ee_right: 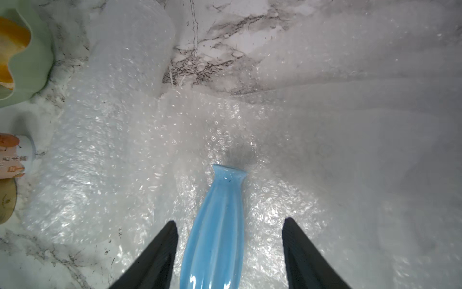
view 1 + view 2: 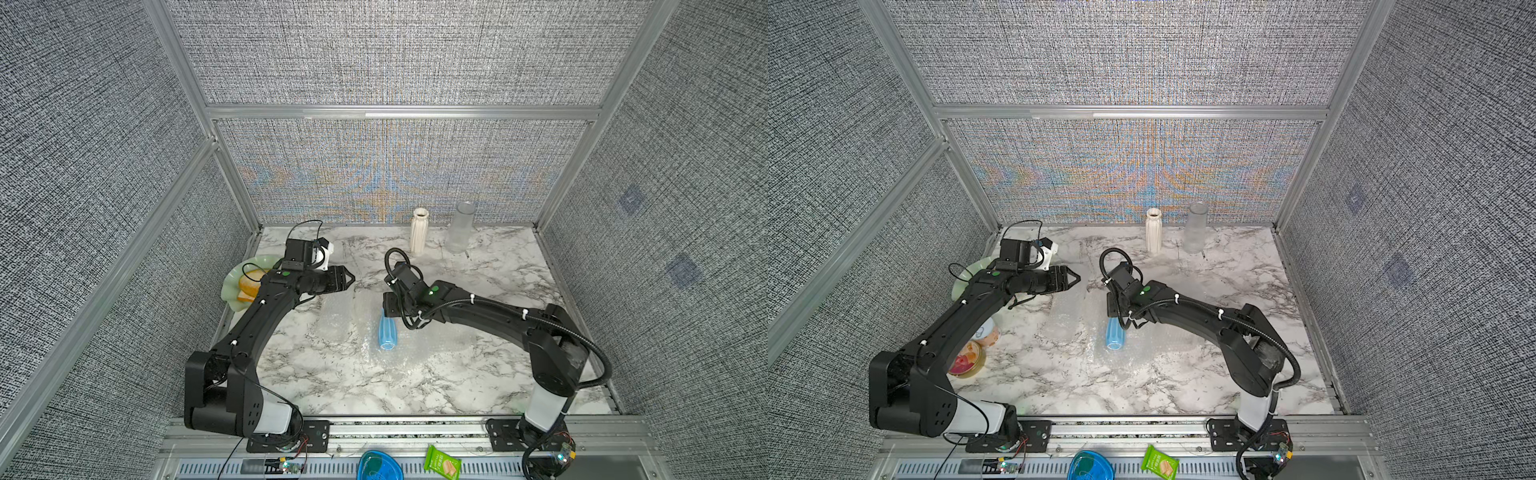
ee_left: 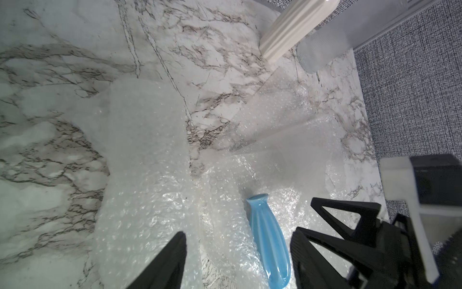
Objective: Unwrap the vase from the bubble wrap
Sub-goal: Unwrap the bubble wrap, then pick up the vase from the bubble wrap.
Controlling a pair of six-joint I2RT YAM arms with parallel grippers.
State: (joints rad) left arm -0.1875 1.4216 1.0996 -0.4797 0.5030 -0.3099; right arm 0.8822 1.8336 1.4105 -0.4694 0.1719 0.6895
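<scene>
Where both top views are consulted, the blue vase point(image 2: 387, 332) is seen lying bare on its side on the bubble wrap point(image 2: 332, 320), which is spread over the marble table point(image 2: 457, 374). The left gripper point(image 2: 348, 277) is held apart from the vase. From the left wrist, its jaws are shown parted and empty. From the right wrist, the right gripper point(image 1: 230, 220) is shown released, its fingers point(image 1: 160, 250) set either side of the vase with gaps left.

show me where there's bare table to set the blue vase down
Bare marble: the front strip between the bubble wrap and the rail; the back right beside the clear vase. Crowded: the middle, with wrap and blue vase; the left edge, with plate and cups.
</scene>
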